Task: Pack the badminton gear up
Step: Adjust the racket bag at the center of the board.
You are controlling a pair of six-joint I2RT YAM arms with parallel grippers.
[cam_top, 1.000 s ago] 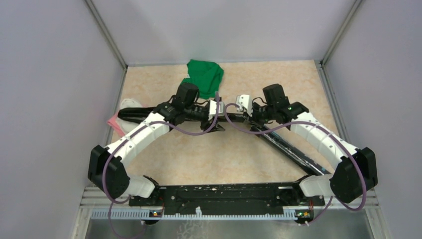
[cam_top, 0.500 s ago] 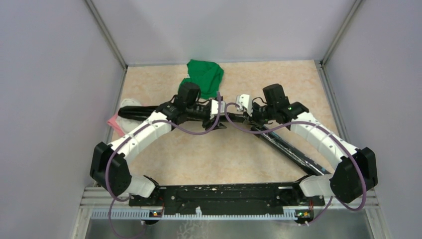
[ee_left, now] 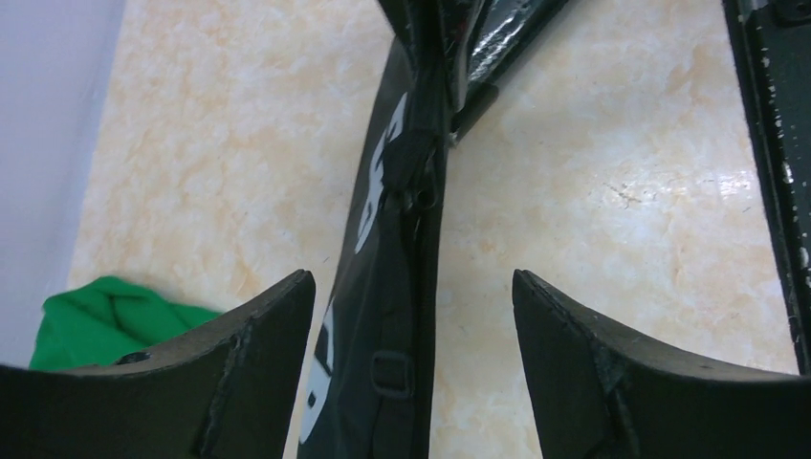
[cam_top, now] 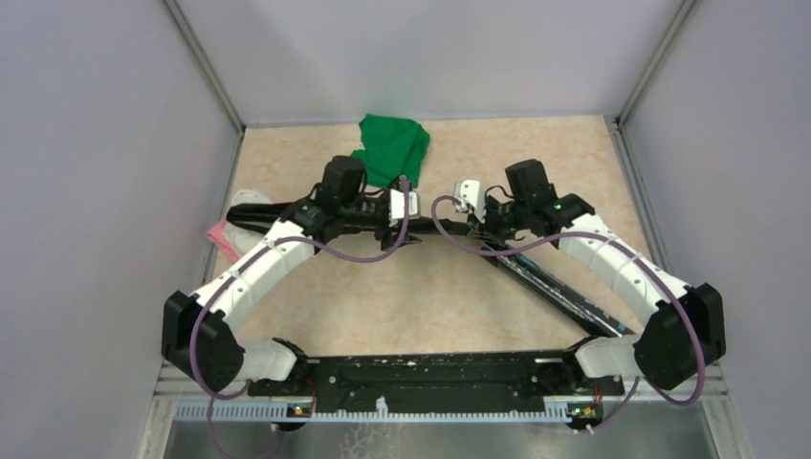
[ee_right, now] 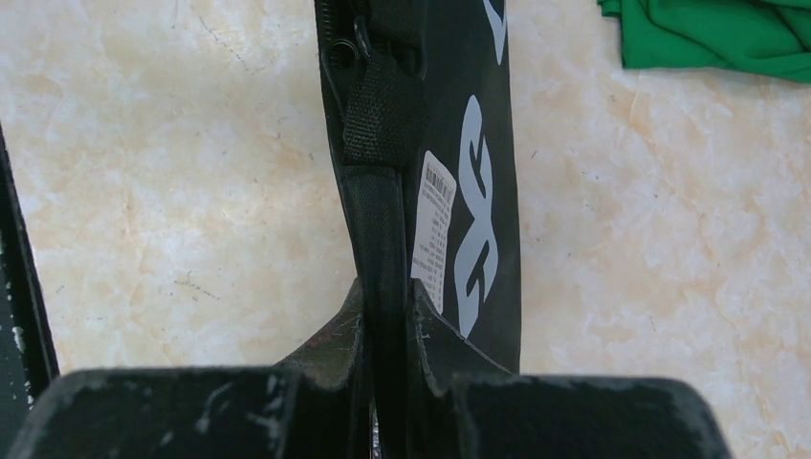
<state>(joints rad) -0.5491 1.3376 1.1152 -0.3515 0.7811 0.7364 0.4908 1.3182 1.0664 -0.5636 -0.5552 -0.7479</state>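
The bag [cam_top: 256,217] is held up off the table [cam_top: 430,296] at its right end, stretched crosswise from near the left wall towards the middle, its white lettering facing up. Both arms meet over it.

The left gripper [ee_left: 411,279] stands over the bag with its fingers [ee_left: 263,335] spread wide. In the left wrist view the bag's black length, with a zip pull [ee_left: 418,196] on its seam, runs straight through the gap between them, and table shows between the bag and the right-hand finger. The fingertips do not touch the bag but hover above it.

The right gripper [ee_right: 387,292] is pressed together on the bag and pinches a narrow black band of it that rises out of the jaws towards a webbing tab [ee_right: 378,115]. Just beside that band sits a white barcode label [ee_right: 432,225], then the bag's large white letters.

The tube [cam_top: 559,287] lies slantwise on the right half of the table, under the right arm, its far end close to the bag's right end.

A green cloth [cam_top: 392,148] sits at the far edge, near the bag but apart from it. A white cloth [cam_top: 247,199] and a pink cloth [cam_top: 220,234] lie by the left wall, at the bag's left end.
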